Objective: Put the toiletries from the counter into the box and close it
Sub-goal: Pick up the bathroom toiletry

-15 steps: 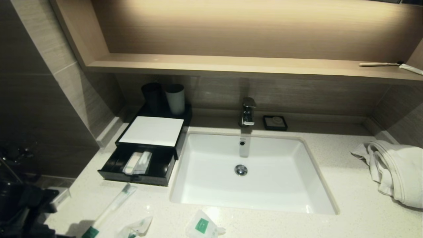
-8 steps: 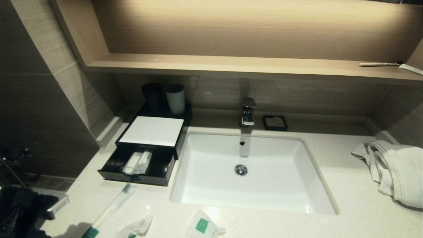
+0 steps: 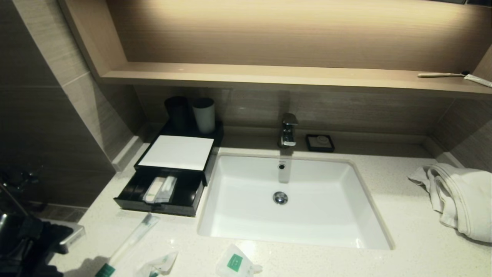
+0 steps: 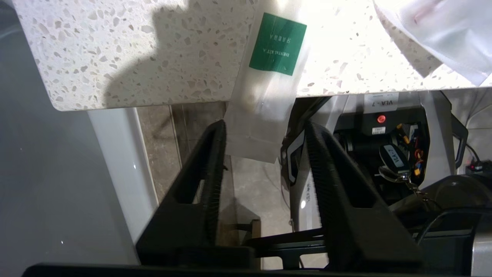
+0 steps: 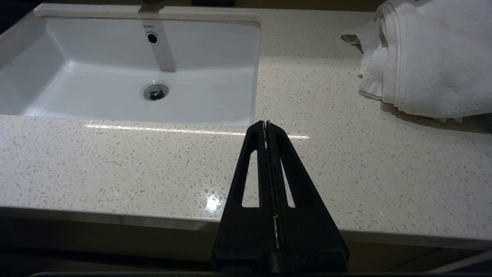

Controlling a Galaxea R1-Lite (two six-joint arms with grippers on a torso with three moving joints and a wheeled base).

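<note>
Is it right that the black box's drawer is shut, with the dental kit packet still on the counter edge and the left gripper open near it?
Not quite. The head view shows the black box with its drawer pulled open and two packets inside. The rest holds: the dental kit packet overhangs the counter edge, and the left gripper is open near its end.

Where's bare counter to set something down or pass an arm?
Free: counter between the sink and the towel, also in front of the towel. Crowded: front left, where the dental kit and two sachets lie before the open drawer, left gripper nearby.
</note>
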